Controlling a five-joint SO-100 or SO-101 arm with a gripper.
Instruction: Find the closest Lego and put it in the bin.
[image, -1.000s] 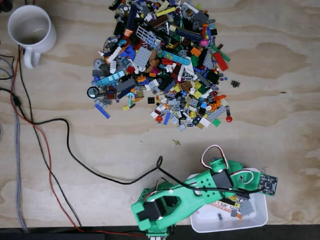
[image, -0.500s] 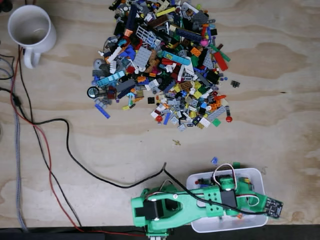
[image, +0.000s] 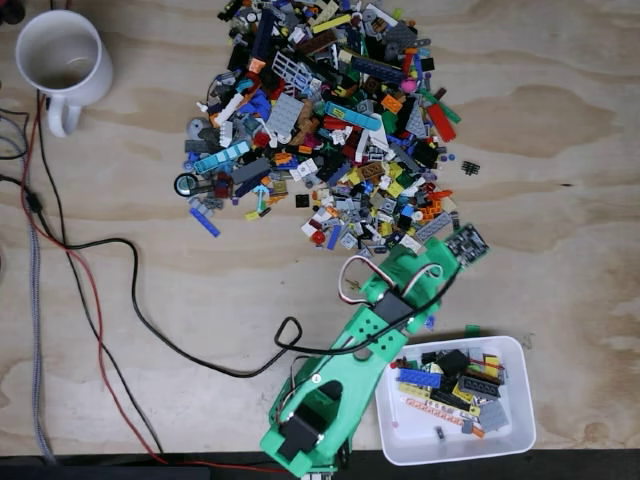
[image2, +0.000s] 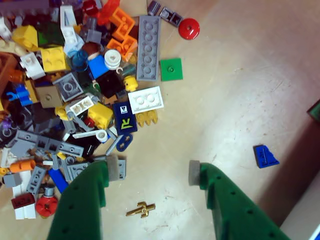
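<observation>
Wrist view, end effector (image2: 152, 172) open, empty, beside Lego pile (image2: 75, 80)

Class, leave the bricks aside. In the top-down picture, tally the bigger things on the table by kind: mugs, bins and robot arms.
mug: 1
bin: 1
robot arm: 1
Total: 3
</observation>
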